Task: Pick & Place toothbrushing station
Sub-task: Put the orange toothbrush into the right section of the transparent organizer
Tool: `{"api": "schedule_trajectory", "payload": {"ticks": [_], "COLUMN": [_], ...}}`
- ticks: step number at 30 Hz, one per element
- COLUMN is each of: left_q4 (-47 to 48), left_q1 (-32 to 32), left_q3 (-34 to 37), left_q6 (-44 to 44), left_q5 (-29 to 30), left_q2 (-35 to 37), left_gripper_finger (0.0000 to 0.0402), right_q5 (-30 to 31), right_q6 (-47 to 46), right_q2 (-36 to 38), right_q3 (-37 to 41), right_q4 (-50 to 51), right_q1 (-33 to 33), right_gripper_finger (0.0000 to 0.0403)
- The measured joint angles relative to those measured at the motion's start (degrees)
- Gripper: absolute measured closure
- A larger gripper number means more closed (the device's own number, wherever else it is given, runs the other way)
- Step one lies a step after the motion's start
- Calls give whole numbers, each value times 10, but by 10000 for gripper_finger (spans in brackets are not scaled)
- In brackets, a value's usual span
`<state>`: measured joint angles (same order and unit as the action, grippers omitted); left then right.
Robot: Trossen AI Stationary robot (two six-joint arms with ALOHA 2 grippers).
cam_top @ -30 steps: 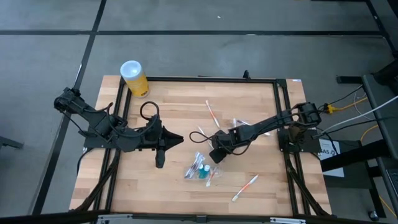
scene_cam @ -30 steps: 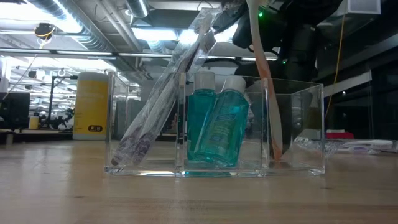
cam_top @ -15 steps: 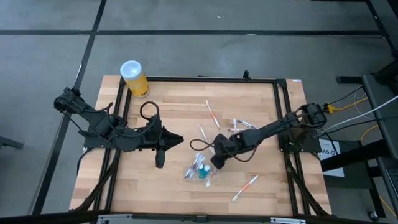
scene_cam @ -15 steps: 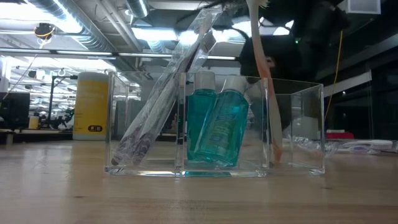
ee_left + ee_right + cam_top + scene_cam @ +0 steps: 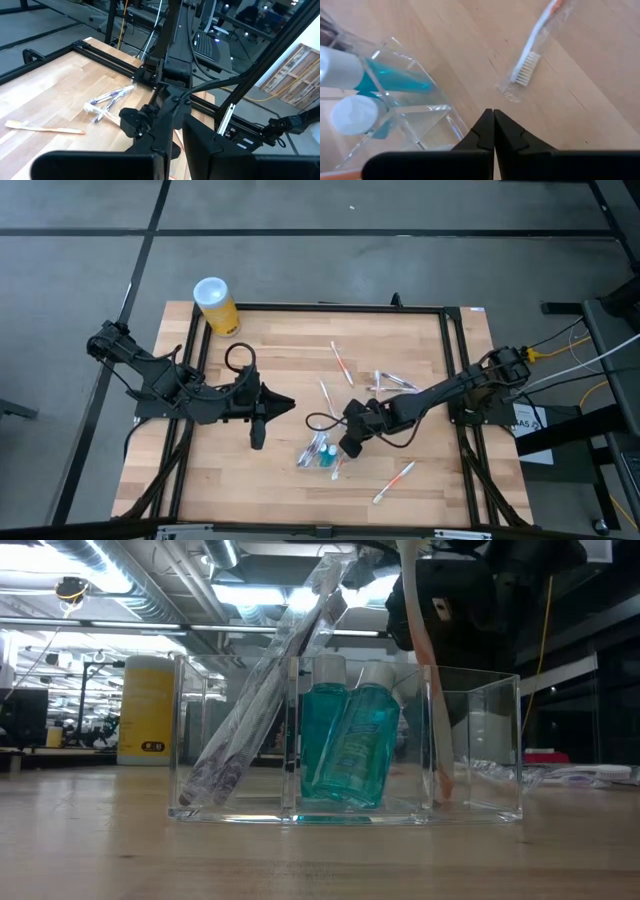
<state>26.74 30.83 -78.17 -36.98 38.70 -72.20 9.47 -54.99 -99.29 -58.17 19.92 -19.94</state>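
Observation:
A clear plastic holder [image 5: 322, 452] stands near the table's middle. In the low view its left compartment holds wrapped toothbrushes [image 5: 255, 710] leaning on the wall. The middle one holds two teal bottles [image 5: 345, 745]. The right one holds an orange-ended toothbrush [image 5: 430, 690], standing on its lower end with its top out of frame. My right gripper [image 5: 348, 446] is shut just far-right of the holder [image 5: 395, 105]. My left gripper [image 5: 274, 424] is shut and empty, left of the holder. My right gripper [image 5: 493, 114] is shut beside the holder's right compartment. Nothing shows between its fingertips. I cannot tell whether it touches the orange-ended toothbrush.
Loose toothbrushes lie on the wood at the far middle [image 5: 340, 362], [image 5: 325, 395], [image 5: 392, 382]. A wrapped one lies near the front [image 5: 393, 482], also in the right wrist view [image 5: 535, 45]. A yellow canister [image 5: 215, 305] stands at the far left corner. A black frame [image 5: 455, 380] rims the table.
My right gripper has gone toward the table's near edge, closer to the holder's right compartment. In the low view its dark body now looms larger behind the holder.

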Motion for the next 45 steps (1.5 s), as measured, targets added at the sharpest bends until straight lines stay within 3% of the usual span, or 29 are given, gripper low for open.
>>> {"api": "schedule_trajectory", "payload": {"ticks": [8, 16, 34, 45], "left_q4": [0, 0, 0, 0], "left_q1": [0, 0, 0, 0], "left_q3": [0, 0, 0, 0], "left_q6": [-4, -8, -4, -3], "left_q5": [7, 7, 7, 7], "left_q2": [0, 0, 0, 0], "left_gripper_finger": [366, 362, 366, 363], "right_q5": [-2, -50, -131, -131], "right_q6": [5, 31, 71, 83], "right_q2": [0, 0, -28, -36], "right_q3": [0, 0, -1, -1], "right_q4": [-2, -4, -39, -51], "right_q1": [35, 105, 142, 156], "right_gripper_finger": [324, 240, 256, 257]}}
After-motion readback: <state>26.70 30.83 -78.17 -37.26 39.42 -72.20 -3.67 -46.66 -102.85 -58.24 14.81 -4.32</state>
